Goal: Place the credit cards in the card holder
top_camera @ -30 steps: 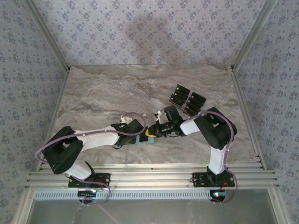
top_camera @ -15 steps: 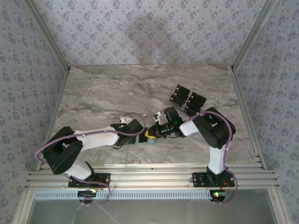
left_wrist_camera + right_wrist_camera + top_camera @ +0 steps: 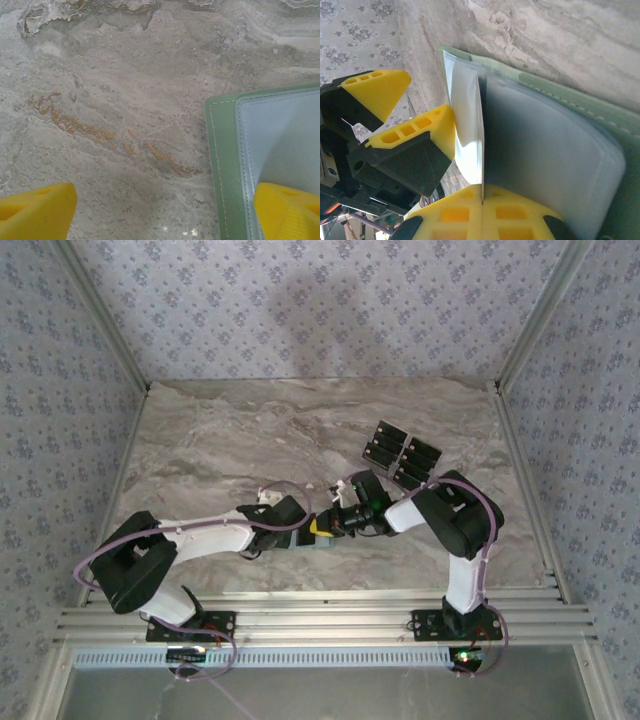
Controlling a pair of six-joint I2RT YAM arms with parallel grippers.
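Note:
The card holder lies open on the marble, sage green with pale clear sleeves inside. My right gripper is shut on the edge of one thin sleeve, which stands up from the holder. My left gripper is open, one yellow fingertip resting on the holder's inner sleeve and the other fingertip over bare marble. In the top view both grippers meet above the card holder: left gripper, right gripper. The black credit cards lie in a cluster behind the right arm.
The marble tabletop stretches open to the back and left. Aluminium frame posts and patterned walls bound it. The left gripper's yellow fingers sit close beside the lifted sleeve in the right wrist view.

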